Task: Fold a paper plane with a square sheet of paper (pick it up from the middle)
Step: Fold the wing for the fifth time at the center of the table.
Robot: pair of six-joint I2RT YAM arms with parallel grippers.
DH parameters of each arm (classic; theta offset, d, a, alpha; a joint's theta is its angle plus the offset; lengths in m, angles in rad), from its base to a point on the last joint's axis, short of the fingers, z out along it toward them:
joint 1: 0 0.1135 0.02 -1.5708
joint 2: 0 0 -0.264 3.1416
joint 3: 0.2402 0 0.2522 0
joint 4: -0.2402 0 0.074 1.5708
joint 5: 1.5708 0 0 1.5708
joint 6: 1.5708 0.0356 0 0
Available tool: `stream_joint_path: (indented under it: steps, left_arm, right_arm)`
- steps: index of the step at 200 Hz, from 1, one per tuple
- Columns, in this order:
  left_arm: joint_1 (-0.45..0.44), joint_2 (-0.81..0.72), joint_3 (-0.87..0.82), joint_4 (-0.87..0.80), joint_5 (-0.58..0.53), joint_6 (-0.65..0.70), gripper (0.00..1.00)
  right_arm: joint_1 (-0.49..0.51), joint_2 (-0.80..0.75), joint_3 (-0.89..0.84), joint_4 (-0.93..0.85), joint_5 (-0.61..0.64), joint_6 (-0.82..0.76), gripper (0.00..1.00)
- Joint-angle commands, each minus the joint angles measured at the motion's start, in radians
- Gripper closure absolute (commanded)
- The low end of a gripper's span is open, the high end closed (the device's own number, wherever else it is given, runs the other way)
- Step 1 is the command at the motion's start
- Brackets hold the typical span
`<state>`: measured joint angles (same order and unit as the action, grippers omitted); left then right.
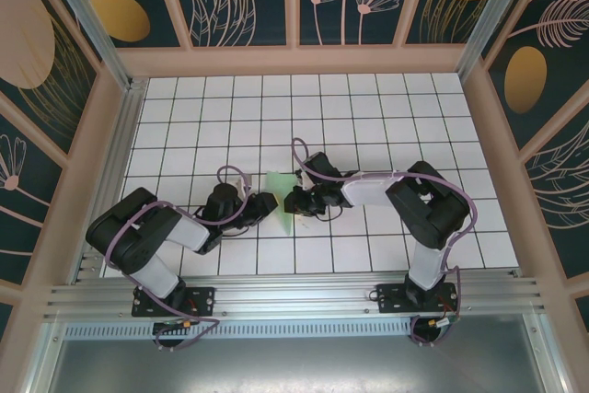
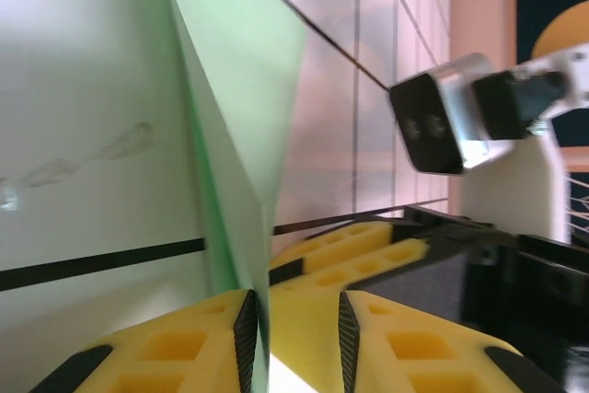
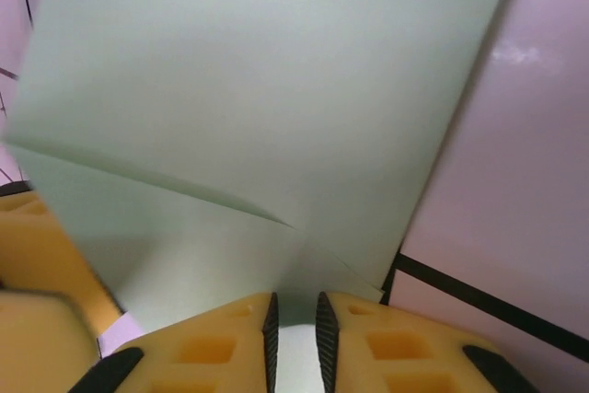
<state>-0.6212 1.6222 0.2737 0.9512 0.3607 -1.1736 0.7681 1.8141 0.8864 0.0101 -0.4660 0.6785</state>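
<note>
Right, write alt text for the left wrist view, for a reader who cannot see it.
A creased sheet of thin light green paper rises from between the parted yellow fingers of the left gripper, close against one pad. Beyond it lie the white tiled table and the yellow fingers of the right gripper, with its wrist camera above.

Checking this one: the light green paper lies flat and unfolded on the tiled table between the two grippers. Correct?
Not flat and unfolded: the left wrist view shows the light green paper with a sharp crease, one flap angled up. The rest holds: it sits on the tiled table between the left gripper and the right gripper.
</note>
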Motion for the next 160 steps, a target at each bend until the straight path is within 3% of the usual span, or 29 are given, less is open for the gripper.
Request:
stream_joint_path:
  steps: [1,100,133,160]
  left_arm:
    - [-0.005,-0.012,0.036,-0.100,-0.044,0.049,0.68]
    - [-0.005,-0.020,0.101,-0.264,-0.101,0.118,0.77]
    - [-0.006,-0.022,0.106,-0.295,-0.108,0.134,0.87]
    - [-0.005,-0.029,0.135,-0.382,-0.131,0.185,0.93]
  right_arm:
    - [0.010,0.054,-0.003,-0.131,0.143,-0.034,0.73]
    - [0.156,0.142,0.111,-0.340,0.530,-0.077,0.73]
    - [0.156,0.101,0.119,-0.287,0.486,-0.075,0.74]
    - [0.102,-0.016,0.106,-0.187,0.340,-0.035,0.74]
